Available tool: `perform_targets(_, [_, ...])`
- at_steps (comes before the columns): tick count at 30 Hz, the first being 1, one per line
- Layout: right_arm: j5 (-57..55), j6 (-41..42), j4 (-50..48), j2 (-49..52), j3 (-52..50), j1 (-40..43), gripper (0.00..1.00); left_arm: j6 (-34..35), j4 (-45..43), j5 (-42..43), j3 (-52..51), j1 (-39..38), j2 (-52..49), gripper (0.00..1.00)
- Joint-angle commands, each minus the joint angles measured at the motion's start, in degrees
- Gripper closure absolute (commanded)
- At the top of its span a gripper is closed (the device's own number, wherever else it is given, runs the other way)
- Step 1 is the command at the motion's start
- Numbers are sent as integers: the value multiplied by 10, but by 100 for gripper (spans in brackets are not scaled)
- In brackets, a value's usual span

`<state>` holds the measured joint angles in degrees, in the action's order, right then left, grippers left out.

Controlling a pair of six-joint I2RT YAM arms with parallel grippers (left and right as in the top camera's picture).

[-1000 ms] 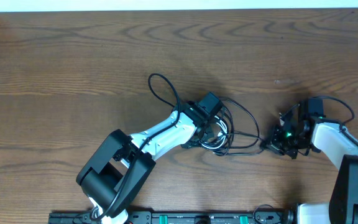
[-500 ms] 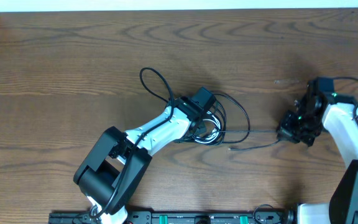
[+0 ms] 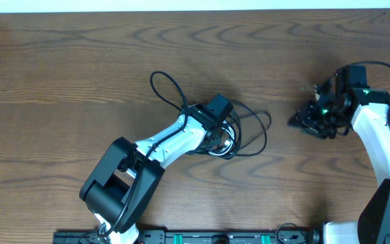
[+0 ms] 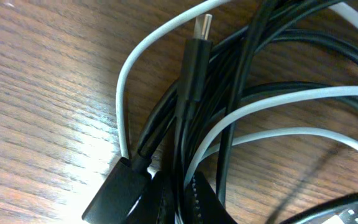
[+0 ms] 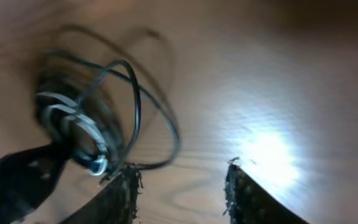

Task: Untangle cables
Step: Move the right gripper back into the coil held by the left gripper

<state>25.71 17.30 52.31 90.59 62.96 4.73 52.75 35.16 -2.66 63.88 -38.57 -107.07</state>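
Note:
The cables (image 3: pixel 246 132) lie tangled in one bundle mid-table, with wide black loops (image 3: pixel 266 129) to the right. My left gripper (image 3: pixel 221 132) presses down on the bundle. In the left wrist view it (image 4: pixel 180 202) is shut on black strands, with a white cable (image 4: pixel 123 93) and a black plug (image 4: pixel 194 56) just ahead. My right gripper (image 3: pixel 298 120) hovers to the right of the bundle, apart from it. In its own view it (image 5: pixel 182 190) is open, with bare wood between the fingers and the bundle (image 5: pixel 79 130) ahead.
Both arm bases and a black rail (image 3: pixel 202 237) line the near table edge. The right arm's own thick black lead (image 3: pixel 384 68) arcs over its wrist. A pale strip (image 3: pixel 181 5) marks the far table edge.
My right gripper has opened and let go of the black cable end, then lifted up and toward the far table edge. The freed strand has sprung back toward the bundle. The left gripper and bundle shifted slightly left.

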Motion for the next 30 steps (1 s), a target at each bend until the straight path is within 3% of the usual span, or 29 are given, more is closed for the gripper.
perform_targets(1, [72,-28,-19,-3,12,-3,57,-18,9,-34,-10,8,-24,92])
perform_targets(3, [71,-28,-17,-3,11,-3,53,-19,12,-34,-10,8,-24,92])
perform_targets(7, [74,-28,9,-3,10,-5,33,-21,17,-34,-10,8,-24,93])
perform_targets(12, [74,-44,49,-3,7,-25,31,-21,14,-34,-10,8,-24,92])
perform_targets(14, [74,-47,59,-3,3,-41,34,-21,12,-34,-10,8,-24,92])
perform_targets(22, [66,-40,40,-3,-43,-126,62,-21,11,-34,-10,8,-24,93])
perform_targets(30, [33,88,-86,-3,-138,-216,61,-21,10,-34,-10,10,-24,92])
